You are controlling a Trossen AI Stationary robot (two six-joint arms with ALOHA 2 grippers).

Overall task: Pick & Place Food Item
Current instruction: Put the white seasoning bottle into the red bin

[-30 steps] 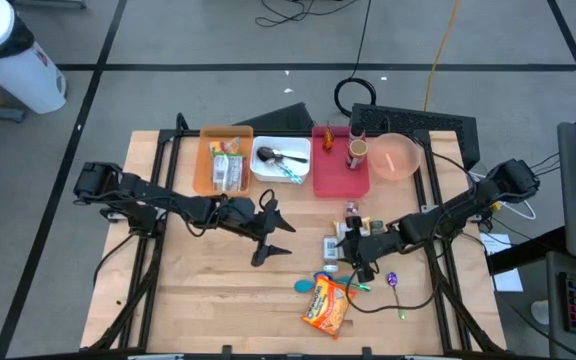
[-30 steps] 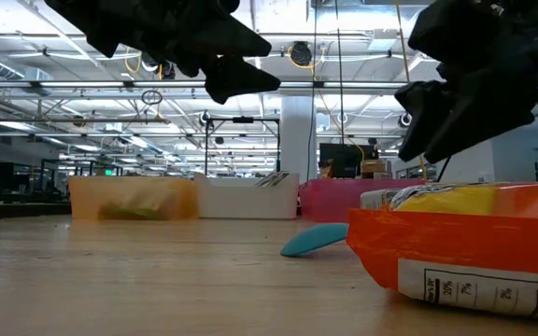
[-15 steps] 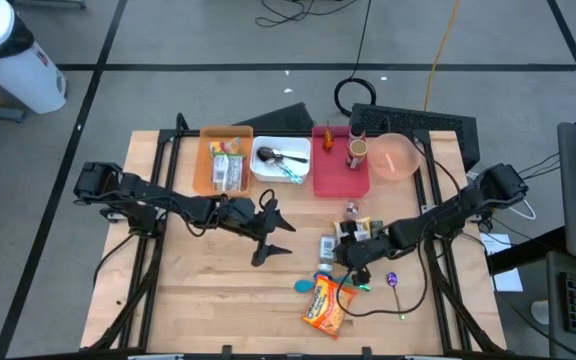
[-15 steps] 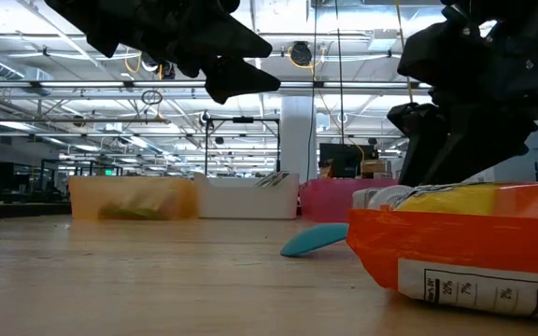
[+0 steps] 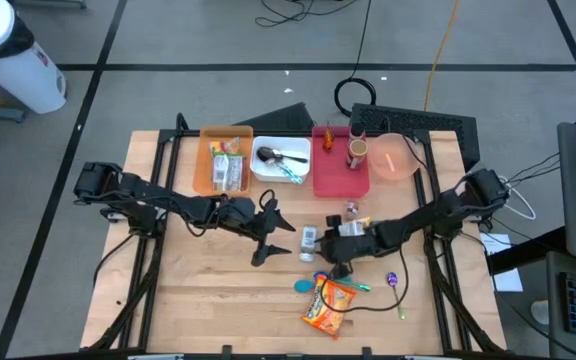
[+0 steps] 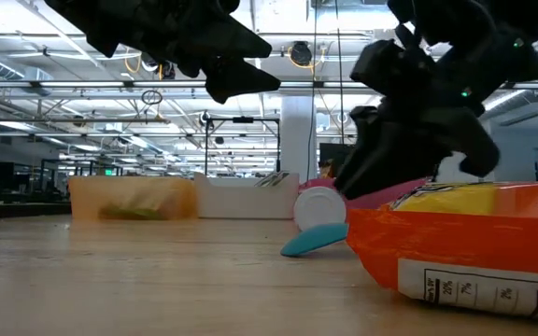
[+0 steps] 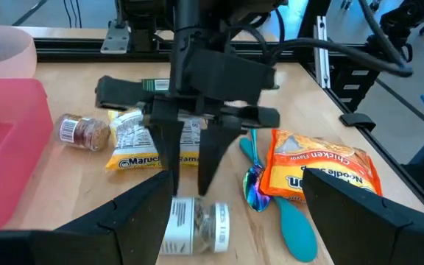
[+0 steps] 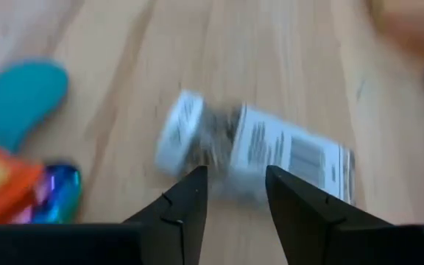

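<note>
Right claw (image 5: 320, 243) low over bench (image 5: 208, 300) centre, fingers parted along one side of lying spice jar (image 7: 193, 223), not clamped. Jar at 12 o'clock of orange noodle packet (image 5: 328, 305). Left claw (image 5: 273, 237) released, hovering at jar's 9 o'clock.

left gripper (image 5: 271, 232) open mid-table, right gripper (image 5: 320, 241) lowered, jaws parted

High cam looks straight down over the whole table (image 5: 198, 300); low cam sits at tabletop level, facing the room. Wrist cams close in; all share the noodle packet (image 5: 326, 308).
</note>
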